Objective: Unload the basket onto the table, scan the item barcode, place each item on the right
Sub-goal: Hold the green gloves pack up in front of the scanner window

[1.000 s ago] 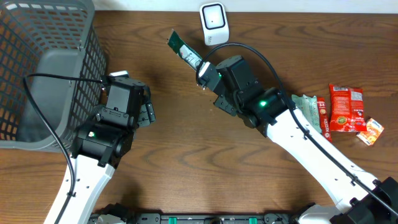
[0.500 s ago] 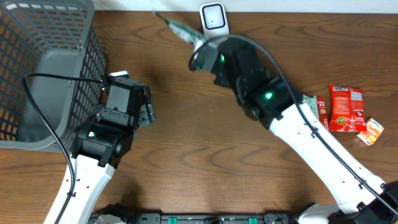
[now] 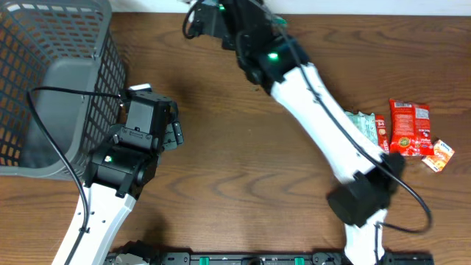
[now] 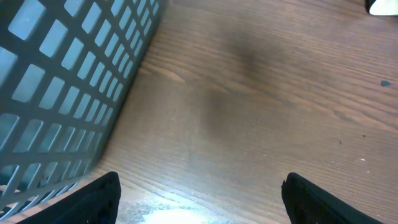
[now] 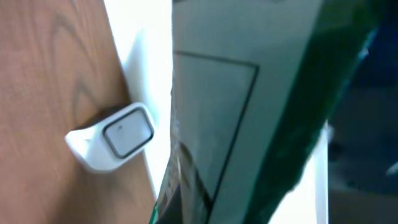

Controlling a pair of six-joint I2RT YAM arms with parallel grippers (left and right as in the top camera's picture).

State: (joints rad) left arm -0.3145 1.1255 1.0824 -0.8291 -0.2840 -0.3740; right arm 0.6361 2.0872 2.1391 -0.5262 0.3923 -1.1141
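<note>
The desk (image 3: 221, 169) is smooth brown wood grain with a faint sheen where light falls. The basket (image 3: 44, 81) is matt grey plastic lattice. The scanner (image 5: 115, 140) is glossy white plastic. The packet (image 5: 249, 124) is slick green and white film. The red packets (image 3: 409, 126) look shiny and crinkled.

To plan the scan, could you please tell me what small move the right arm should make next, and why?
Probably swing the green packet across the white scanner: in the right wrist view the scanner sits off to the packet's left.
</note>
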